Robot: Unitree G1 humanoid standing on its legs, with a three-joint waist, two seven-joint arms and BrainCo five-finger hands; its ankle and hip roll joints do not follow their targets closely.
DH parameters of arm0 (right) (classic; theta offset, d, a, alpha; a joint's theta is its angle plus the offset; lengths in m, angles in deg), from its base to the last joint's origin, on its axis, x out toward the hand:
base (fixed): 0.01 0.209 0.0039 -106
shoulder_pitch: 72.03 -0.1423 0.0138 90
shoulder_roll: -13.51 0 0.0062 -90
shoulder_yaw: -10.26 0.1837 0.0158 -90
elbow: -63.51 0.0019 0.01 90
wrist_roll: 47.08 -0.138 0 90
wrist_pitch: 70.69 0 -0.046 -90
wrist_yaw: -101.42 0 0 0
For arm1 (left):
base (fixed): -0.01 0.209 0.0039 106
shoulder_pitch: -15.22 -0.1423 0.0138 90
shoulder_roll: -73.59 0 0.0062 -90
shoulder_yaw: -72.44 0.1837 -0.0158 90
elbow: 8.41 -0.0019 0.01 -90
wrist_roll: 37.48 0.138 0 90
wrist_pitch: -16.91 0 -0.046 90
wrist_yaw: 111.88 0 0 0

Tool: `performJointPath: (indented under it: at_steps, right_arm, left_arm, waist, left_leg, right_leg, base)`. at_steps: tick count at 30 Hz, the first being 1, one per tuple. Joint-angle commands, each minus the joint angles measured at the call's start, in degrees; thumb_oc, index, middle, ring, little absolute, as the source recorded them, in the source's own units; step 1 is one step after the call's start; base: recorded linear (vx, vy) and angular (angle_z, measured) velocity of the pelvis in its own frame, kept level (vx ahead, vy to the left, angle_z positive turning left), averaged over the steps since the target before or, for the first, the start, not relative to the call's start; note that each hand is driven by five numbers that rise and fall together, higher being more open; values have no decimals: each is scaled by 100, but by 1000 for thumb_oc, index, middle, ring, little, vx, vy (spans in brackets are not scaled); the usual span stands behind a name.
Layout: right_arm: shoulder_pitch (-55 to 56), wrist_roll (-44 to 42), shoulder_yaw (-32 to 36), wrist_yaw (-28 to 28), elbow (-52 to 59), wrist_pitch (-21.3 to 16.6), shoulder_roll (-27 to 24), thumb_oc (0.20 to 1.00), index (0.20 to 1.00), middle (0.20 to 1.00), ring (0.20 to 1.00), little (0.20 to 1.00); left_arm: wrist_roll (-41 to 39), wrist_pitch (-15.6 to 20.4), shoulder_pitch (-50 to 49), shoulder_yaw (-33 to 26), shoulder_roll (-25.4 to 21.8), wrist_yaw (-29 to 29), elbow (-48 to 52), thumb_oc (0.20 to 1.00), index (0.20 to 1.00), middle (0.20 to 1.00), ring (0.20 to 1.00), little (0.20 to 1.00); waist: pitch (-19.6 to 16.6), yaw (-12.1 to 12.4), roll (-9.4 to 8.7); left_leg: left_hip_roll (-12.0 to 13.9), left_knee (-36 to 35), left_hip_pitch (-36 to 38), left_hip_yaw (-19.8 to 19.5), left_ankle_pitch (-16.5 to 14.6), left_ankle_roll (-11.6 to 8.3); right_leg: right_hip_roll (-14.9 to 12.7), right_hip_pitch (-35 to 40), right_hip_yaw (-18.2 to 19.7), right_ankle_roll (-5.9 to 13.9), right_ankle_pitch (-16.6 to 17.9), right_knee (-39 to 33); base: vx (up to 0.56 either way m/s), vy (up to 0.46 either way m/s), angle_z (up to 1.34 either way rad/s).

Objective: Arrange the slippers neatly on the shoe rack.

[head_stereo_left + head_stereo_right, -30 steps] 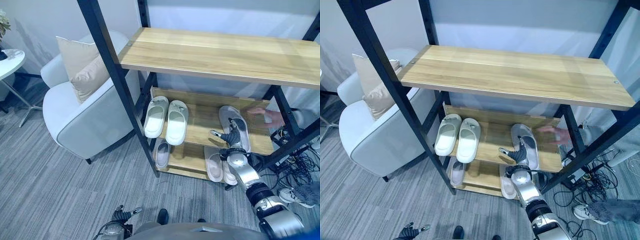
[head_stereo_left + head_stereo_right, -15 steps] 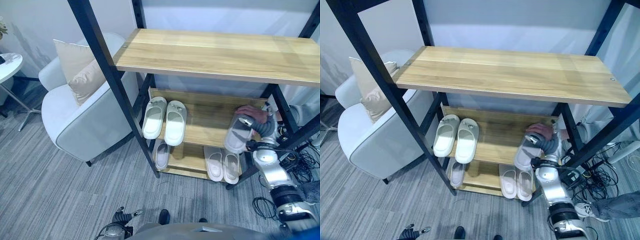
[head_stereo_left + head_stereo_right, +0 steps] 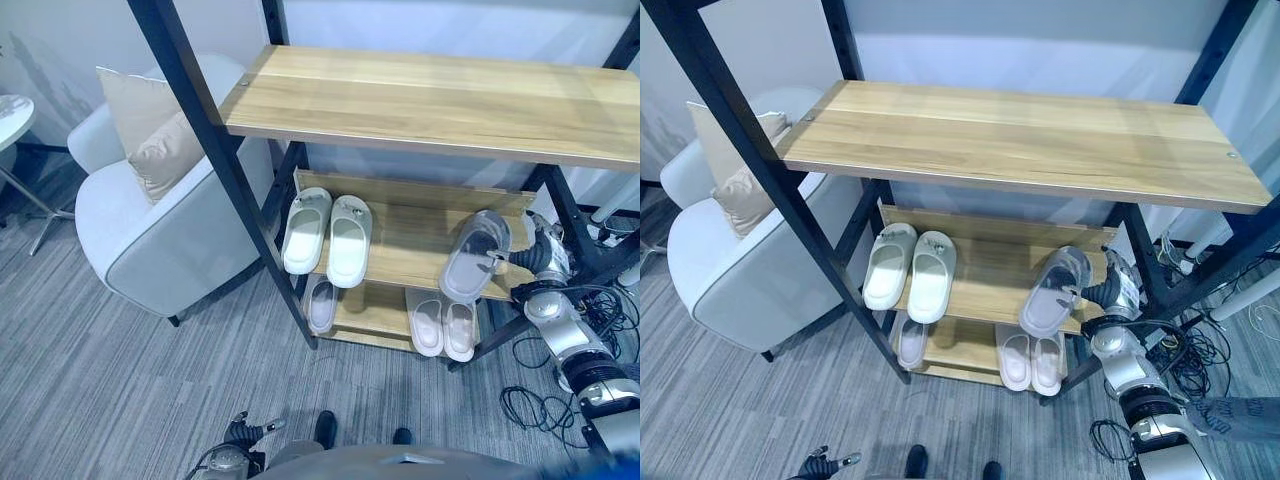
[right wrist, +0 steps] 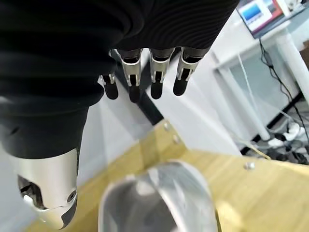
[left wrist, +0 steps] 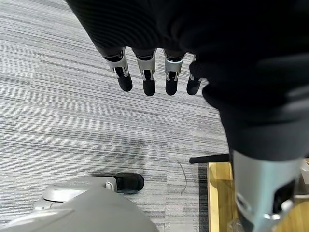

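Observation:
A grey slipper lies slanted on the right of the shoe rack's middle shelf, one end past the front edge. My right hand is just right of it, fingers straight and open, only the thumb over the slipper. A pale green pair sits side by side on the left of that shelf. On the bottom shelf are a single grey slipper and a beige pair. My left hand hangs low over the carpet, fingers straight.
The wide top shelf overhangs the rack, with black posts at its corners. A white armchair with a beige pillow stands to the left. Cables lie on the floor at the right.
The grey slipper has turned from lying straight on the shelf to slanting over its front edge. My right hand has moved right, off it. A person's hand at the shelf's right has gone.

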Motion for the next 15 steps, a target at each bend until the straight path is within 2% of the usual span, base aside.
performJointPath:
  at_steps: [1, 10, 15]
  right_arm:
    - [-446, -138, 52, 29, -124, 10, -161, 1000, 1000, 1000, 1000, 1000]
    - [-1215, -939, -125, 105, -1566, -85, 149, 1000, 1000, 1000, 1000, 1000]
    - [-1583, -1074, -267, 179, -2310, -56, 212, 1000, 1000, 1000, 1000, 1000]
  left_arm:
    - [-126, 102, 382, 92, -39, -42, -460, 1000, 1000, 1000, 1000, 1000]
    - [-393, 167, 328, 197, -80, -68, -513, 1000, 1000, 1000, 1000, 1000]
    - [-475, 212, 375, 329, -100, -87, -485, 1000, 1000, 1000, 1000, 1000]
  waist:
    - [65, 107, -156]
    - [156, 236, -132]
    - [188, 314, -134]
  left_leg:
    - [-2, 40, 270, -92, -729, -177]
    - [-15, 40, -27, -98, -604, -199]
    - [-41, 40, -182, -111, -553, -211]
  right_leg:
    - [-325, 101, -94, 371, -104, 61]
    - [-328, -165, -84, 399, -52, 61]
    - [-332, -297, -103, 405, -31, 61]
  base:
    - [26, -16, -3]
    - [2, 0, 0]
    - [7, -1, 0]
